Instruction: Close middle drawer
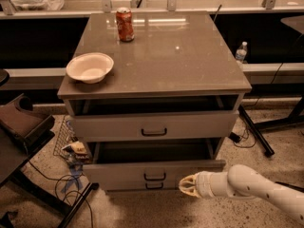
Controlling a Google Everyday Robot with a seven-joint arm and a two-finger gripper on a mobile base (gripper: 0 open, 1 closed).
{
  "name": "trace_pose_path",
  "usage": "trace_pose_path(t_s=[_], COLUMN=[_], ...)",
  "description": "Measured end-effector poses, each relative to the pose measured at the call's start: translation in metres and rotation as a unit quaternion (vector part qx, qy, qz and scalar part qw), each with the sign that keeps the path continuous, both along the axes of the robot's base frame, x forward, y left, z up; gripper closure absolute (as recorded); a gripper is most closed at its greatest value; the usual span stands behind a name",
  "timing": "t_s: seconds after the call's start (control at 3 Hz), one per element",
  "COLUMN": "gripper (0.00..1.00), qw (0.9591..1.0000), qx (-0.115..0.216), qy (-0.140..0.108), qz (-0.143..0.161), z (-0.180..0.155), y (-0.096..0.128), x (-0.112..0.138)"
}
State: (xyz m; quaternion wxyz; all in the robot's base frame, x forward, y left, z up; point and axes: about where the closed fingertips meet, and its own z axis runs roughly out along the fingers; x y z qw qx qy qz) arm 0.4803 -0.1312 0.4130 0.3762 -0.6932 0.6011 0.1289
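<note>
The middle drawer (pixel 118 171) is a wide pale-grey drawer with a small black bar handle (pixel 155 176). It stands partly out of the cabinet, and a strip of its dark inside (pixel 152 152) shows. My gripper (pixel 188 186) is on a white arm coming in from the lower right. It is at the drawer front's lower right, right of the handle and touching or very close to the front. The top drawer (pixel 154 125) above is also slightly out. Only a thin strip of the bottom drawer with its handle (pixel 154 186) shows below.
On the cabinet top (pixel 190 61) stand a white bowl (pixel 90 67) at the front left and a red can (pixel 125 24) at the back. A dark chair (pixel 21 127) and cables (pixel 71 175) lie at the left. A water bottle (pixel 241 52) and stand legs (pixel 256 134) are at the right.
</note>
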Motion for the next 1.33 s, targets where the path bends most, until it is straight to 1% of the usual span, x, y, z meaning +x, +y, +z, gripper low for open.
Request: trace_pose_path(t_s=[0.33, 0.67, 1.0, 1.33], gripper=[1.0, 1.0, 1.0, 1.0], qw=[0.9998, 0.9998, 0.999, 0.999], qx=[0.017, 0.02, 0.04, 0.04], qy=[-0.003, -0.002, -0.004, -0.004], qz=[0.003, 0.004, 0.017, 0.017], z=[-0.014, -0.015, -0.014, -0.014], y=[0.018, 0.02, 0.045, 0.045], x=[0.081, 0.082, 0.103, 0.103])
